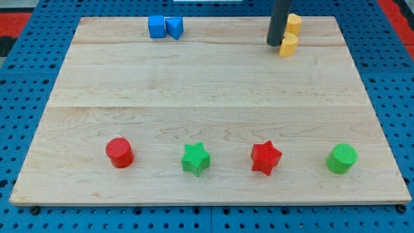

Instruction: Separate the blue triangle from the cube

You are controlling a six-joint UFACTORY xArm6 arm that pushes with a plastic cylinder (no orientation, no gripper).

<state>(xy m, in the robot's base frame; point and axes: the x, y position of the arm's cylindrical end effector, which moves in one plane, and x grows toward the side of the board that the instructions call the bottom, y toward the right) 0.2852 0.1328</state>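
The blue triangle (174, 27) and the blue cube (156, 27) sit side by side and touching near the view's top edge, left of centre, the cube on the left. My tip (274, 44) is at the view's top right, far to the right of both blue blocks. It stands just left of a yellow block (288, 45) and appears to touch it.
A second yellow block (294, 23) sits just above the first, partly behind the rod. Along the view's bottom stand a red cylinder (119, 153), a green star (195, 158), a red star (266, 157) and a green cylinder (341, 158). The wooden board (207, 90) rests on a blue pegboard.
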